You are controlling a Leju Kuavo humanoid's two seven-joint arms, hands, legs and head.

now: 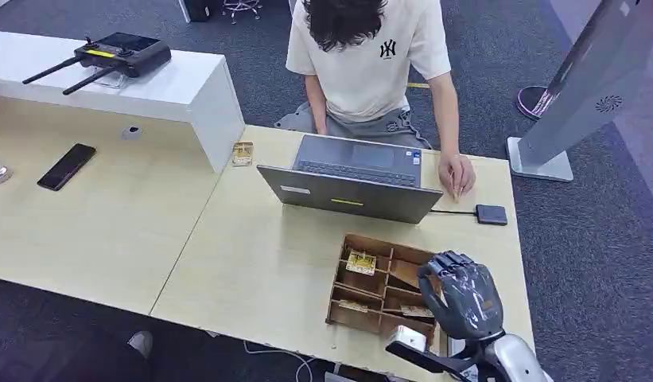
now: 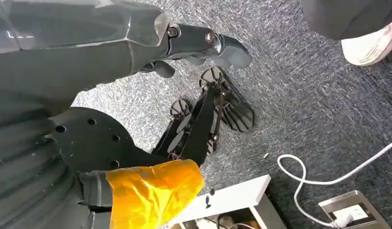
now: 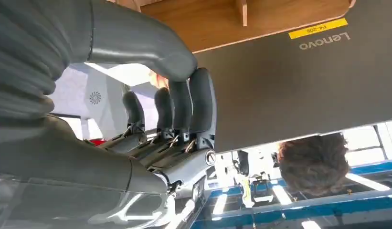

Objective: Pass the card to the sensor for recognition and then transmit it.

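Note:
A wooden compartment box (image 1: 369, 280) sits near the table's front edge, with yellowish cards (image 1: 360, 262) lying in some of its cells. My right hand (image 1: 460, 293) hovers over the box's right end; in the right wrist view its thumb tip meets the nearest fingertips with no card seen between them, facing the laptop's lid (image 3: 299, 86). The small black sensor (image 1: 491, 214) lies right of the laptop (image 1: 351, 179), joined to it by a cable. My left hand (image 2: 203, 43) hangs beside my body above the carpet and holds nothing.
A person in a white shirt sits behind the table, one hand (image 1: 456, 175) resting by the sensor. Another card (image 1: 242, 153) lies beside a white shelf (image 1: 192, 91). A phone (image 1: 66, 166) lies at the left. A grey stand (image 1: 581, 87) rises at the right.

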